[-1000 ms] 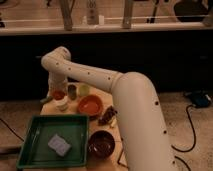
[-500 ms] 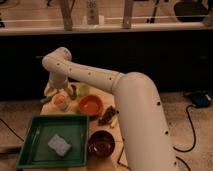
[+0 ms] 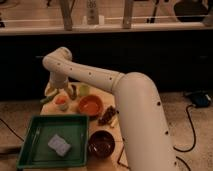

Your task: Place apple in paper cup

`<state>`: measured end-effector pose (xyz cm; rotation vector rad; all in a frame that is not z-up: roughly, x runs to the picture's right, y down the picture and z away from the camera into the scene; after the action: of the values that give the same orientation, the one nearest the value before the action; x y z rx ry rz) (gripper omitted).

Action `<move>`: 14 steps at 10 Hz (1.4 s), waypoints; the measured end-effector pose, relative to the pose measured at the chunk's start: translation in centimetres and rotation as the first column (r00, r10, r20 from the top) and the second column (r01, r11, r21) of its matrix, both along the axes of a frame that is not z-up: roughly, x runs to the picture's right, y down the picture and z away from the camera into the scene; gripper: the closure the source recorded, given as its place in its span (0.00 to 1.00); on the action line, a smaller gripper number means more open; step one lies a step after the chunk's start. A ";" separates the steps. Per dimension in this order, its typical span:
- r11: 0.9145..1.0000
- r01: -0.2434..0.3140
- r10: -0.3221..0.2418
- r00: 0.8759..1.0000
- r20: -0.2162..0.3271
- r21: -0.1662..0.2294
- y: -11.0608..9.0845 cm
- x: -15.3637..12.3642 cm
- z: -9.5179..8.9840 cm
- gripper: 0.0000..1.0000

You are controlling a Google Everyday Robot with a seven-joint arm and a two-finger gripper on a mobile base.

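Observation:
The apple (image 3: 60, 100) is a small red-orange round fruit. It sits at the mouth of the cream-white paper cup (image 3: 63, 107), on the left part of the small wooden table. My gripper (image 3: 56, 91) hangs from the white arm just above and behind the apple, at the table's back left. It looks apart from the apple, with only a small gap between them.
An orange-red shallow dish (image 3: 91, 105) stands right of the cup. A small dark metallic cup (image 3: 73, 91) and a pale yellow-green round thing (image 3: 83, 90) are behind. A green tray (image 3: 35, 145) holding a grey sponge (image 3: 59, 145), a dark brown bowl (image 3: 101, 144) and a dark packet (image 3: 107, 116) lie nearer.
The gripper has stayed where it was. The apple now shows at the cup's mouth.

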<state>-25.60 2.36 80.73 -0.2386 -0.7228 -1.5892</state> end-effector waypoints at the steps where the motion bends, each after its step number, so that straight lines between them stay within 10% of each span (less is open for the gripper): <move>1: 1.000 0.000 0.000 1.000 0.000 0.001 -0.1 0.0 0.0 0.20; 14: 1.000 0.002 -0.002 1.000 0.029 -0.006 -0.4 -0.2 0.1 0.20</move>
<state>-25.84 1.96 80.79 -0.2205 -0.7499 -1.5954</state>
